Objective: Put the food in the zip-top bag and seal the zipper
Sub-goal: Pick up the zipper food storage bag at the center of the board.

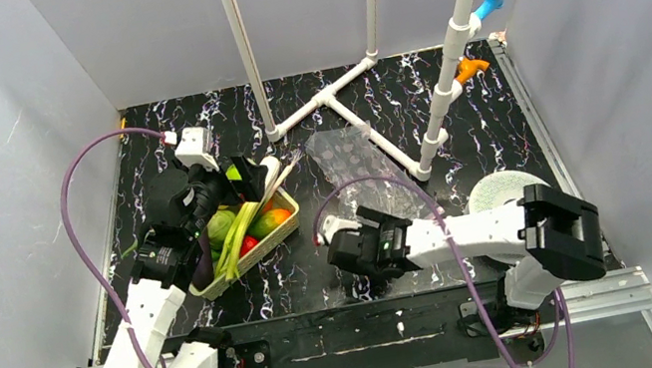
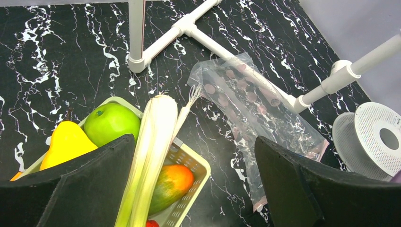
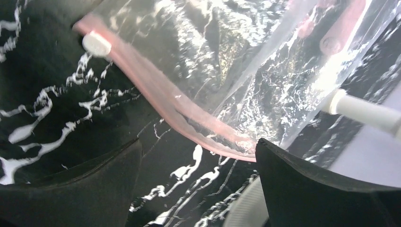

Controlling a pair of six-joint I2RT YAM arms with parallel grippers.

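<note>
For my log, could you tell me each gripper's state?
Left gripper: open, empty, over woven tan basket.
Right gripper: open, empty, by pinkish zipper of clear plastic bag.

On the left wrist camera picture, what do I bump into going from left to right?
yellow fruit → green apple → leek → clear bag → white spool

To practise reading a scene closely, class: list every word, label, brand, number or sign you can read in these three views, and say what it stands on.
No readable text shows in any view.
zip-top bag: only faint pinkish dots, no lettering.
zipper: plain pink strip, no print.
white spool: a pattern of holes, no label in view.
basket: no label in view.
</note>
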